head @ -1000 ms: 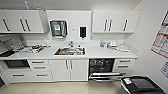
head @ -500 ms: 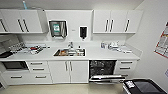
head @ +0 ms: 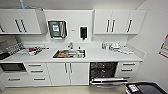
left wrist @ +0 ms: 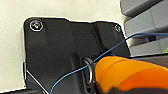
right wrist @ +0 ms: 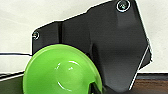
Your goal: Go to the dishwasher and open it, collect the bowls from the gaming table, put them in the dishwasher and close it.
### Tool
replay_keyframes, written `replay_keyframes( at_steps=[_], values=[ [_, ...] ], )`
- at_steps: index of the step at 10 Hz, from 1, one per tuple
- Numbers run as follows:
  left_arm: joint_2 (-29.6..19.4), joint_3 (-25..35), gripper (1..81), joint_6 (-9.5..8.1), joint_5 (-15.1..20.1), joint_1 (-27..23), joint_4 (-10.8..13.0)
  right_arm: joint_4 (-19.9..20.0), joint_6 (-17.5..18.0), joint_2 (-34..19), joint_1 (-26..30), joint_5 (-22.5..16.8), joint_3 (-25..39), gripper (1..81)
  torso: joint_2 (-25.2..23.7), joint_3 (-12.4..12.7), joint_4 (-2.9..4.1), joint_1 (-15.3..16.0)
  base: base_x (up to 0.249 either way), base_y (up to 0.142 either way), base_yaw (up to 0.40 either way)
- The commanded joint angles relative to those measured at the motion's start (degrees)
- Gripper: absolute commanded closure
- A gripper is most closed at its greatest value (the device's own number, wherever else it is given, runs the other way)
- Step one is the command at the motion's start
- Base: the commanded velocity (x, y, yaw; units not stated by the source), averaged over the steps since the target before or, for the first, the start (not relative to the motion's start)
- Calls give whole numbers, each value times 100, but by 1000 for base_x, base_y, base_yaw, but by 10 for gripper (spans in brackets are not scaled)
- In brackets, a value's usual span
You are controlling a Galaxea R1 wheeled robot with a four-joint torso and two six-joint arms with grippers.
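Two bowls are in transit, one to each wrist camera. Orange bowl [left wrist: 130, 73] sits close against the left wrist, low by the dark mount plate, a thin blue cable [left wrist: 100, 56] crossing in front of it. Green bowl [right wrist: 62, 71] sits against the right wrist, hollow side facing away from the lens, rim tilted. Each looks carried. Fingers themselves are not discernible in either wrist view, so I cannot tell how the jaws stand or how firm either hold is.

Dishwasher [head: 103, 72] is under the white countertop [head: 100, 56], to the right of the sink [head: 69, 53]. Its door [head: 108, 81] is only partly open, dark racks showing in the cavity. Drawer stack [head: 128, 68] is just beside it on the right, white cabinet doors [head: 68, 73] on the left.

Judged step: the approach to the open machine with bowls aboard. To do it well, I'd say come in square to the door and stop short of its front edge, since the tilted door juts into the floor space and the base could clip it. Keep both wrists level and steady while rolling; the green bowl's tilt suggests it could slip if jolted. Bend the torso only after the base has stopped.

Arm pose: both wrists appear held in close, pale floor or wall behind them.
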Motion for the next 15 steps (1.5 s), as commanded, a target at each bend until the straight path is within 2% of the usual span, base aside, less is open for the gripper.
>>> replay_keyframes(
  at_steps=[1, 15],
  values=[
    [-58, -2, 811, 1, 128, -183, 11, -37, -2, -32, 264, -260, 32, 811, 0, 0, 0, -2, 125, 0, 0],
    [-67, -2, 811, 1, 128, -174, 29, -46, -2, -14, 273, -260, 32, 811, -2, 2, 0, -11, 125, -82, 0]
  ],
)
